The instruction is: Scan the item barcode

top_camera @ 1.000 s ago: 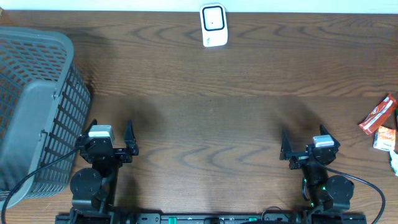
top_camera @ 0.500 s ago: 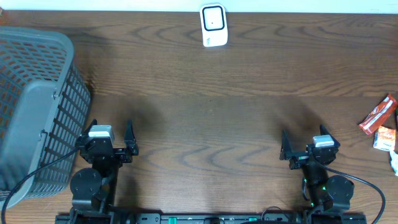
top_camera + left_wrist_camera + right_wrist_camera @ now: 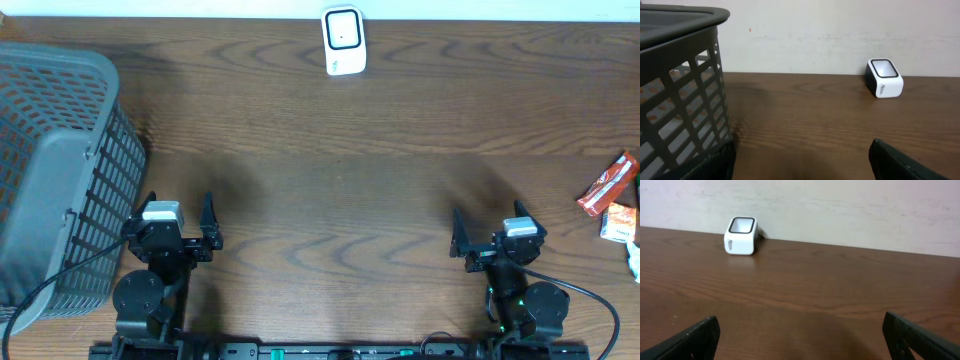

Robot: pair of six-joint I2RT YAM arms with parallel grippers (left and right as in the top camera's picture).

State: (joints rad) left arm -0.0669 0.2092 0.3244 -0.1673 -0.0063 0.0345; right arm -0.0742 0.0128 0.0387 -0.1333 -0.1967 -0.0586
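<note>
A dark wooden table [image 3: 330, 200] runs up to a pale wall [image 3: 815, 35]. Both arms sit at the table's near edge with their fingers pointing toward that wall.

The left gripper [image 3: 179, 200] has its two fingers spread wide, with only bare wood between them. In its wrist view just the dark fingertips [image 3: 900, 160] show at the bottom corners. The right gripper [image 3: 487, 212] is spread wide in the same way and holds nothing, its fingertips [image 3: 690, 340] sitting at the lower corners of its own wrist view.

A scanner [image 3: 343, 40], a small white box with a dark window on its face, stands far ahead of both grippers, close to the wall. It is ahead and to the right of the left gripper [image 3: 805, 167], and ahead and to the left of the right gripper [image 3: 805, 345].

A grey slatted basket [image 3: 55, 170] stands just to the left of the left gripper, its wall close beside that gripper's left finger.

The goods to be scanned lie well off to the right of the right gripper, at the table's right edge. A red wrapper [image 3: 608, 185] is slightly ahead of the fingertips, and an orange packet [image 3: 621, 220] lies just beside it, level with the gripper. Whether the two touch cannot be told. Neither gripper is near them, and neither wrist view shows them.
</note>
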